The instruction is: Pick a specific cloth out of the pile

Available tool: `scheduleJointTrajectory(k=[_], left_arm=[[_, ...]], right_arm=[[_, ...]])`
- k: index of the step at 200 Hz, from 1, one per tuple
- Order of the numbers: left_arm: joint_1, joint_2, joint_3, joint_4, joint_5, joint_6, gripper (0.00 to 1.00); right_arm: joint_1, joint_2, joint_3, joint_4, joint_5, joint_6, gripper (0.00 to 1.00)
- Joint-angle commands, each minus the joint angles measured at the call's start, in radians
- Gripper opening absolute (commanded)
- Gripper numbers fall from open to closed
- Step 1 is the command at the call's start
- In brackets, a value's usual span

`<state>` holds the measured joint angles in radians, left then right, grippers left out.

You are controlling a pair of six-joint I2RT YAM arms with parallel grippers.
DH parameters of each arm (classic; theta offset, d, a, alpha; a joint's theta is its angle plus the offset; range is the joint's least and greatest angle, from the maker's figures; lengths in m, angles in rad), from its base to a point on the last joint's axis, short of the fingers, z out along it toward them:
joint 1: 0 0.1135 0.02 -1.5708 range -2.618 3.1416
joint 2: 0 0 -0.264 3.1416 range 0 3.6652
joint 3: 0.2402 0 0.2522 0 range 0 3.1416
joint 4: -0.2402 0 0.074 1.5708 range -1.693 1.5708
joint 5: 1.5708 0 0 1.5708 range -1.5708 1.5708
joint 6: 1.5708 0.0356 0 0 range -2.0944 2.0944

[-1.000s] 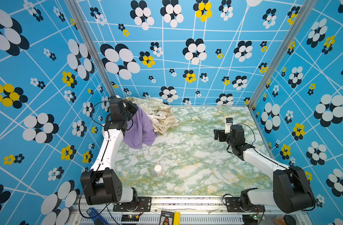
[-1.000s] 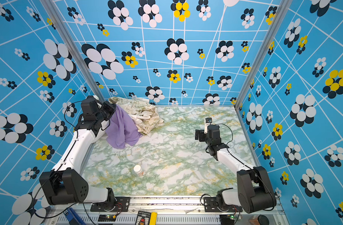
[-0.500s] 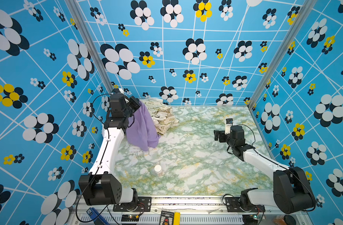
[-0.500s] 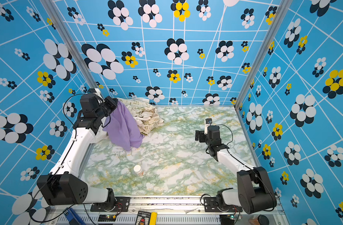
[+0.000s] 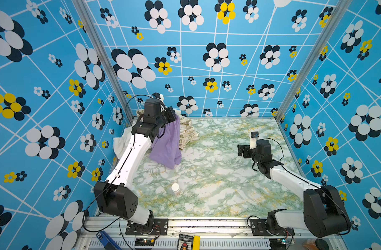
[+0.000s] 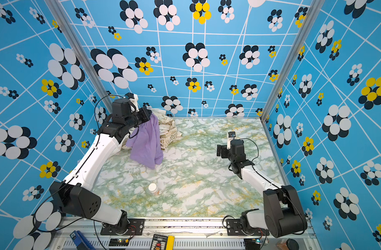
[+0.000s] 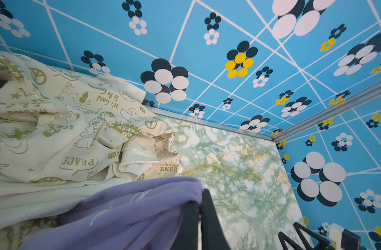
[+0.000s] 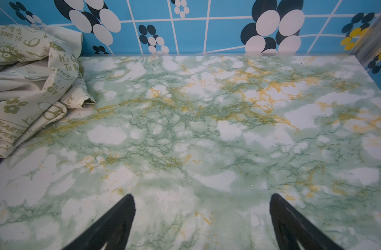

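The lilac cloth [image 5: 167, 147] [image 6: 145, 145] hangs from my left gripper [image 5: 171, 118] [image 6: 148, 115], which is raised at the back left and shut on the cloth's top edge. In the left wrist view the lilac cloth [image 7: 131, 207] drapes over the closed fingers [image 7: 207, 207]. The pile [image 5: 186, 129] [image 6: 168, 127] [image 7: 66, 121] lies behind it in the back left corner, cream with olive print, with a white cloth [image 5: 120, 142] beside the arm. My right gripper [image 5: 241, 150] [image 6: 220, 150] [image 8: 201, 201] stands open over bare table at the right, holding nothing.
A small white bottle [image 5: 175, 188] [image 6: 152, 188] lies on the marbled table [image 5: 217, 173] toward the front middle. Blue flower-patterned walls [image 5: 207, 65] close in the back and both sides. The pile's edge [image 8: 29, 86] shows far off in the right wrist view.
My left gripper has risen and swung right, over the pile, carrying the lilac cloth, which now hangs longer and freer. The right arm has not moved.
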<state>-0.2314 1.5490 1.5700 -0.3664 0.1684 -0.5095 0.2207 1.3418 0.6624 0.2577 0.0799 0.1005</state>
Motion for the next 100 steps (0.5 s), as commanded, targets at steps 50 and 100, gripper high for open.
scheduleJointTrajectory(k=[50,100], left_arm=[[-0.174,0.257,0.198,-0.35,0.009,0.265,0.22],[-0.188,0.265,0.241,-0.377,-0.058,0.316,0.68]], right_arm=[[0.006,0.011,0.009,0.006,0.02,0.015,0.99],[0.011,0.026,0.033,-0.006,0.028,0.03,0.99]])
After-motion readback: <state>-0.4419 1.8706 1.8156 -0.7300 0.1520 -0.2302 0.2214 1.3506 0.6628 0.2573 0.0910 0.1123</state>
